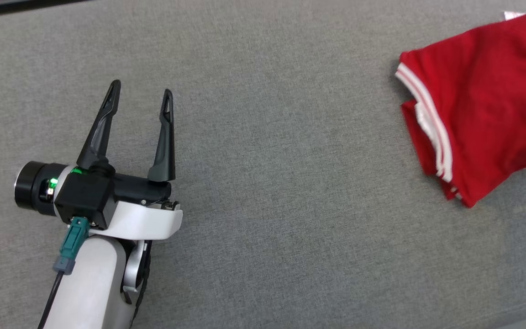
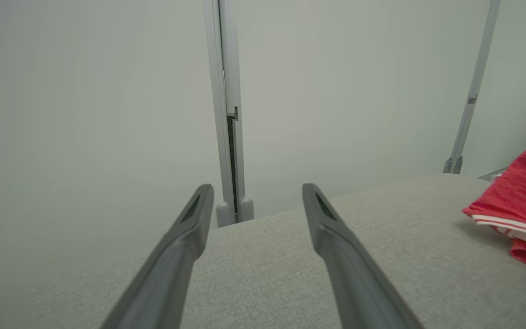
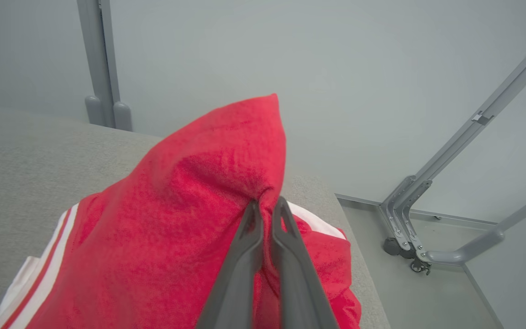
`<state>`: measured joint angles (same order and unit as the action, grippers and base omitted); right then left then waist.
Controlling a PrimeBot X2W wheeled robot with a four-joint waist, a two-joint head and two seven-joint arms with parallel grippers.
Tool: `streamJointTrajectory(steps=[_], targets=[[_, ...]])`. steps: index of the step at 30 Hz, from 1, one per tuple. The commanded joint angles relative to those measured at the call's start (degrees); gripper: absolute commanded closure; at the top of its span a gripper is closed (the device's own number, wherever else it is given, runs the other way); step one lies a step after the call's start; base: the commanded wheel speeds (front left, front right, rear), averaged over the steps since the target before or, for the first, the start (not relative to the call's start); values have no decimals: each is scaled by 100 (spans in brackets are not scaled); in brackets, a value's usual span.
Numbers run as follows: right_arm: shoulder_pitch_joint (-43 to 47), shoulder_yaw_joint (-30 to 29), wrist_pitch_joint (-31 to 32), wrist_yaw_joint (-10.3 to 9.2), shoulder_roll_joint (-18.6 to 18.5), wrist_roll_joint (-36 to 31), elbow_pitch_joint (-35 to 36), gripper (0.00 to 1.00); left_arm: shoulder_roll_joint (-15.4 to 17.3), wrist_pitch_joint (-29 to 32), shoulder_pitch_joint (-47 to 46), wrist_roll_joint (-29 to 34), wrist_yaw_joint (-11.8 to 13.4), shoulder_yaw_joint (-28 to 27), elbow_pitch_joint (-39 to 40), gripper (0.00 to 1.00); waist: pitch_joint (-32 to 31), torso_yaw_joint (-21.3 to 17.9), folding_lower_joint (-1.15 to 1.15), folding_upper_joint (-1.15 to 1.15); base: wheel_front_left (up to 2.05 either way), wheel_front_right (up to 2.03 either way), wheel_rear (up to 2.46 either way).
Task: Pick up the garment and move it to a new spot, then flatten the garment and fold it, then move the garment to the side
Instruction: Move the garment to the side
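Right gripper [image 3: 267, 202] jaws clamped on a fold of the garment [image 1: 486, 100], far right on the bench [image 1: 267, 183]. Left gripper [image 1: 142, 87] jaws wide, empty, well left of it.

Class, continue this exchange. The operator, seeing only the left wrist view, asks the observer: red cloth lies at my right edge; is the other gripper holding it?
Observer: Yes, the right wrist view shows the right gripper shut on a fold of the red garment.
Operator: Is it lifted?
Observer: The pinched fold rises in a peak; lower cloth appears to rest on the grey table.
Operator: How near is my gripper?
Observer: In the head view the left gripper sits well apart from the garment.
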<state>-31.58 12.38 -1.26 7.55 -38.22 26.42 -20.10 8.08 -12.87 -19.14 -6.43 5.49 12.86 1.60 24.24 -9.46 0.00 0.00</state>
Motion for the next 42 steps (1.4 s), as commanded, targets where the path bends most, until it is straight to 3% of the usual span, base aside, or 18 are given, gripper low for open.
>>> streamJointTrajectory(steps=[1,8,14,16,17,23,28,33,42], targets=[[-220,-109,-35,-12,-146,68,-182,100,32,17,-173,61,-34,30,66,0,429,-101,0,0,0,0,0],[-597,-855,-184,-11,-761,406,-1372,100,-2,70,-600,225,-91,252,190,0,1054,52,0,0,0,0,0],[-824,-861,-283,-11,-598,682,-2102,98,68,132,-810,302,-135,316,231,0,1359,74,0,0,0,0,0],[-976,-817,-369,-12,-500,775,-2362,16,105,162,-867,314,-128,319,248,0,1428,57,0,0,0,0,0],[-1025,-797,-420,-11,-424,826,-2487,0,116,173,-869,333,-123,333,249,0,1445,47,0,0,0,0,0],[-1124,-766,-1049,-11,-138,1005,-3096,0,184,212,-776,300,-85,306,225,0,1348,-57,0,0,0,0,0],[-837,-764,-1364,-11,76,1089,-3034,0,215,179,-564,198,-41,261,103,0,991,-185,0,0,0,0,0],[-336,-1032,-1395,-11,455,882,-2316,0,243,126,-231,50,23,177,-10,0,497,-317,0,0,0,0,0],[1081,-1518,-1394,-11,1521,-15,-273,0,239,64,377,-220,167,19,-113,0,-195,-181,0,0,0,0,0]])
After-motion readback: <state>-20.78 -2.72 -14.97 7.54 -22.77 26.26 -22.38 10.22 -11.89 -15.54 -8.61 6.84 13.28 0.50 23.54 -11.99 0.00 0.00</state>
